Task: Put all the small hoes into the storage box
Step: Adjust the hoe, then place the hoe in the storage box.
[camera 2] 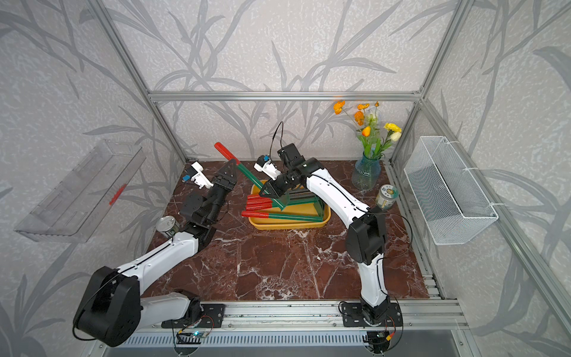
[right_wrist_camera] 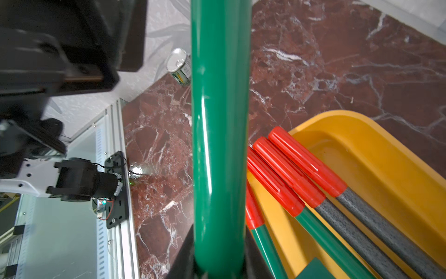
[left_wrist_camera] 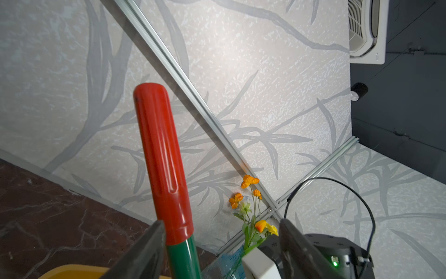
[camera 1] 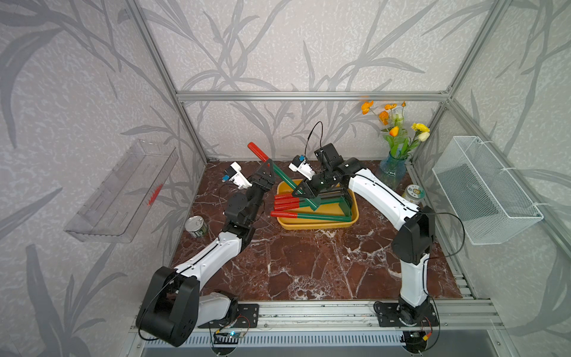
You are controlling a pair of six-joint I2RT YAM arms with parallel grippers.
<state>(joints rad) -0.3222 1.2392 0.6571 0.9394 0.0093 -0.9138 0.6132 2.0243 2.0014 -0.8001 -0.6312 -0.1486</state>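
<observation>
- The storage box [camera 1: 315, 227] is occupied by red-handled tools [camera 1: 287, 202].
- The small hoe [camera 1: 279, 175], tilted over it, is clamped by the right end effector [camera 1: 297, 192]; the left end effector [camera 1: 268, 164] stands open around its shaft.

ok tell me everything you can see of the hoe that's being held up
The hoe has a ribbed red grip, plastic-looking, on a glossy green shaft. It is tilted, grip end highest, lower end in the air above the yellow storage box and other red-handled tools; its blade is mostly hidden. The right end effector is shut on the shaft; the left end effector stands open where grip meets shaft.
</observation>
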